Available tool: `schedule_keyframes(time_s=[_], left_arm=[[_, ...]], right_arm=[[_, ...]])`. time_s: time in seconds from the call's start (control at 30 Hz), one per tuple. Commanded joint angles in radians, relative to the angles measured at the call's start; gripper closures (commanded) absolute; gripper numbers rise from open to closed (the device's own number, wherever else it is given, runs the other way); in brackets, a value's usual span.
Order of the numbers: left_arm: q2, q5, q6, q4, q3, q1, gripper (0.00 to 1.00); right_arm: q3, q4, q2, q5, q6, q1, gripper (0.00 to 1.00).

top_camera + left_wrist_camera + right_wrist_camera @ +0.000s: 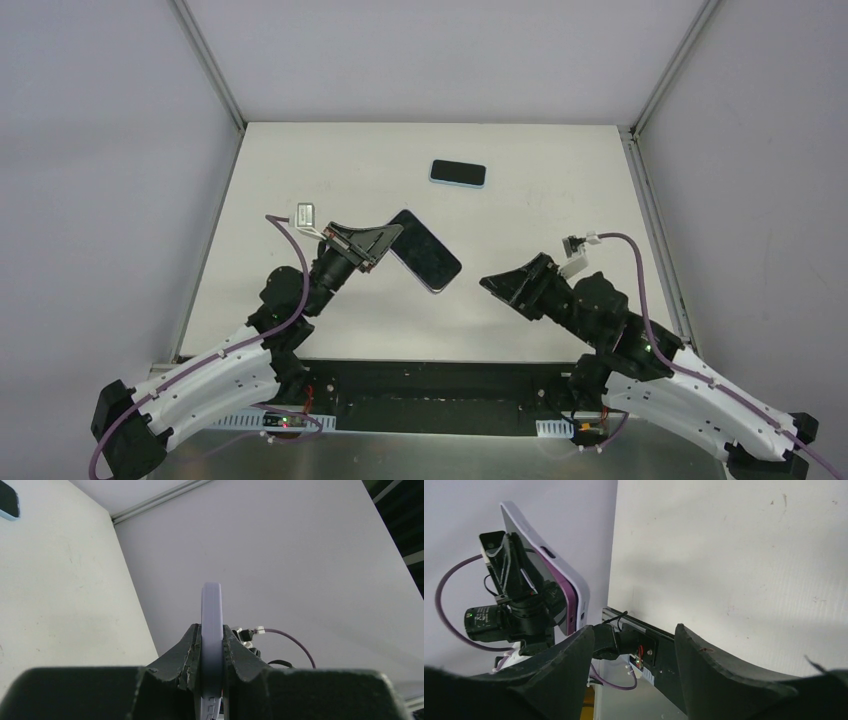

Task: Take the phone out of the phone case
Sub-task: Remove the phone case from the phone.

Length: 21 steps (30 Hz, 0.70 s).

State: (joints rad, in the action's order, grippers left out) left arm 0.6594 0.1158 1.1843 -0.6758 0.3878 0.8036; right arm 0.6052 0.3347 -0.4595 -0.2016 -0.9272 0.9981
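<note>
Watching the left tool (385,238), we find it clamped flat on one end of the lavender plastic phone case (211,605). Its pads press both broad faces, and the thin edge stands straight up between them in the left wrist view. The case is held off the tabletop (330,160), over its middle and a little toward the left edge. From above, its face reads as the dark, glossy glass phone (428,252), so we judge the phone to be still partly in it.

The right tool (490,283) sits just off the case's free end toward the right edge, jaws apart and nothing between them.

A second dark, flat slab with a pale blue rim (458,173) lies near the far edge. It is another phone.

Step in hand, as we judge it: case braced, extraction begun. Next, the right tool needs to reach the free end, catch the case's lip or corner, and peel it back without jarring the left hold.
</note>
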Motion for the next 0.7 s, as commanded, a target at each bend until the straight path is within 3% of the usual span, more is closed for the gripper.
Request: schedule_keyframes(time_s=[0.0, 0.27, 0.67], left_arm=[[-0.026, 0.073, -0.006, -0.133, 0.006, -0.003, 1.00], [-0.014, 0.094, 0.004, -0.133, 0.014, -0.002, 1.00], [-0.007, 0.084, 0.022, -0.134, 0.025, -0.002, 1.00]], right_arm=[[0.006, -0.112, 0.008, 0.056, -0.021, -0.003, 0.36], [-0.041, -0.416, -0.102, 0.165, -0.107, 0.000, 0.37], [-0.030, -0.354, -0.181, 0.083, -0.157, 0.000, 0.46]])
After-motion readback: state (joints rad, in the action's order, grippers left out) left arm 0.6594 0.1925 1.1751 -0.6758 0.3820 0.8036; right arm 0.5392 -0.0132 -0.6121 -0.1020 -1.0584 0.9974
